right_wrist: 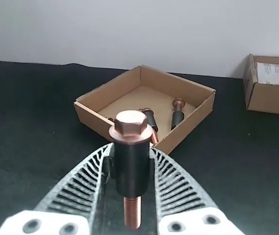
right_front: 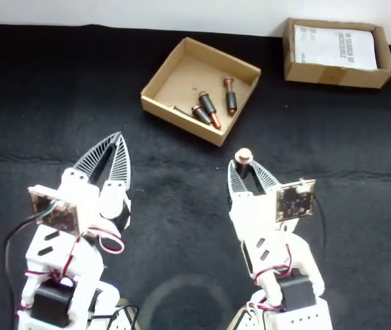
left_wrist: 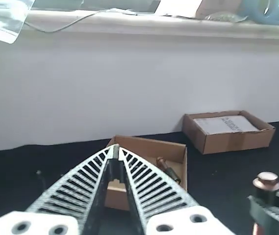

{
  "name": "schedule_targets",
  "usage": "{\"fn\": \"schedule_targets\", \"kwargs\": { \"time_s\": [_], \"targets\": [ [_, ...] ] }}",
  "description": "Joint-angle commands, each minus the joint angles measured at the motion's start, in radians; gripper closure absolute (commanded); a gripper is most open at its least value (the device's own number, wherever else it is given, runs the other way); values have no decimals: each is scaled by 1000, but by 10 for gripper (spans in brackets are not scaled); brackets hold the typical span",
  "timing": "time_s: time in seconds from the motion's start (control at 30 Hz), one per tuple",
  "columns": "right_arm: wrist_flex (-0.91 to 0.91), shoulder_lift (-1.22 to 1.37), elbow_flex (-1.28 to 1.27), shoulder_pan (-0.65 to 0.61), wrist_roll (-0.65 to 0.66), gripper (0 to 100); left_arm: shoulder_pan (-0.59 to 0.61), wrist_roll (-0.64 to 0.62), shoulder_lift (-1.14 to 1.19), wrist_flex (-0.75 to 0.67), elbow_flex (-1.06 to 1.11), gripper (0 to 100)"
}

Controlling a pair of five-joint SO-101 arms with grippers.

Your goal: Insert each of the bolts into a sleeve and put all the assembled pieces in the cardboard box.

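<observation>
The left arm stands toward the near left edge of the table, its wrist raised and its left gripper pointing at the far edge. The two ribbed fingers are pressed together at their tips, with nothing between them. The right arm stands beside it toward the near right. The right gripper also points toward the far edge and pinches a dark sleeve upright between its fingers. A copper bolt runs through the sleeve, its hexagonal head on top and its threaded end sticking out below.

Just beyond both grippers, near the middle of the far edge, the cardboard box sits open and turned at an angle. At least two assembled pieces lie in its right part.

The table is covered in black cloth. At its far right corner a second box holds a printed sheet. A white wall rises behind the table, with a ledge above it.
</observation>
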State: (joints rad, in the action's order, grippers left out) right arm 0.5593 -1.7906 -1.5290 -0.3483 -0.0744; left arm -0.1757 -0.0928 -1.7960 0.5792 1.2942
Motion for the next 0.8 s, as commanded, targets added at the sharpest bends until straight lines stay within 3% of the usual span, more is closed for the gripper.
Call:
{"fn": "schedule_targets", "kwargs": {
  "time_s": [0.0, 0.2, 0.6, 0.77],
  "targets": [
    [50, 2, 125, 13, -12, 992, 61, 0, -18, 0, 28, 988],
    [58, 68, 259, 13, -12, 992, 79, 0, -18, 0, 136, 988],
    [145, 668, 742, 71, -14, 992, 88, 2, -18, 2, 395, 988],
    [179, 877, 877, 71, -15, 992, 94, 2, -12, 43, 401, 988]
  ]
}}
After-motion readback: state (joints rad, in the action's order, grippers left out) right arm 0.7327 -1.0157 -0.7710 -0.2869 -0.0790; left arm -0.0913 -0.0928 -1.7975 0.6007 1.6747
